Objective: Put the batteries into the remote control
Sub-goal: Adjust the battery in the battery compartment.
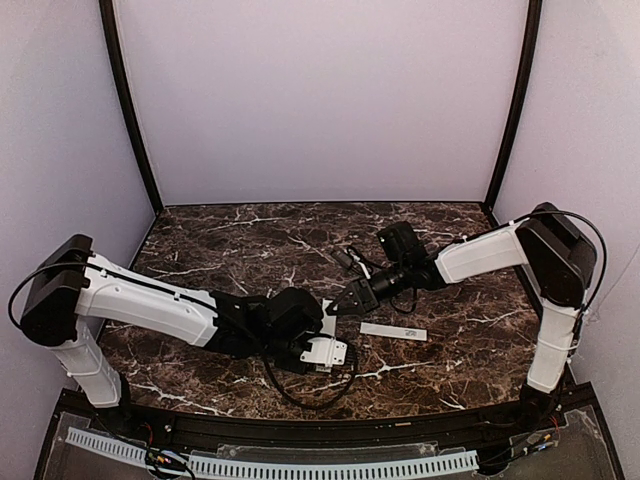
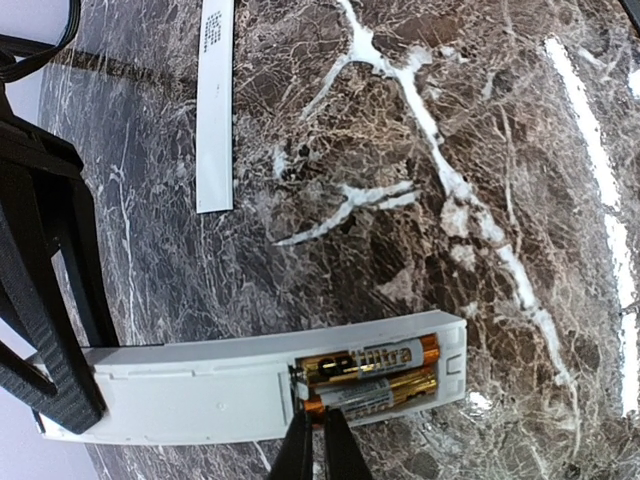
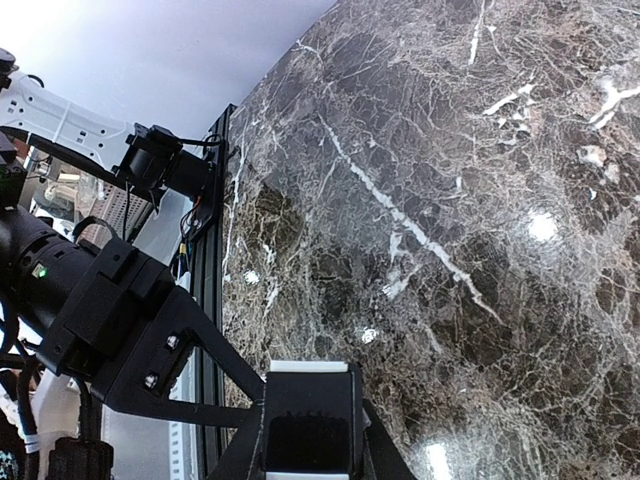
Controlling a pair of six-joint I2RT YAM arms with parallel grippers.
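From the left: the left gripper (image 2: pixel 320 432) is seen at the bottom edge of its wrist view. Its fingers are drawn almost together w/ nothing between them, and the tips are set at the inner end of the batteries (image 2: pixel 372 375). Whether the tips actually touch the nearer cell can't be told, as the view is cut off there.

Both batteries are seen side by side in the open bay of the remote control (image 2: pixel 190 395), lengthwise along it, gold ends pointing opposite ways. The remote control is found mid-table between the two arms, open back up. Its long axis runs approx. left-right across the left wrist view, the bay end pointing away from the right arm. The opposite end, w/ the dark section, is clamped between the fingers of the right gripper (image 3: pixel 305 440), which is closed on it. In the top view the remote control is mostly hidden by the wrists.

Further right, the cover strip (image 2: pixel 215 110) is laid flat on the table (image 2: pixel 500 150), apart from the remote control and not yet fitted.

Risks, as judged:
- The nearer cell may not be fully seated. A push off-centre or at a slant could pop it out of the bay.
- Downward force at the bay end, far from the clamped end, could lever the remote control in the right gripper, so it twists or slips.
- If the hold is let go early, the cells could be tipped out, since no cover is on.
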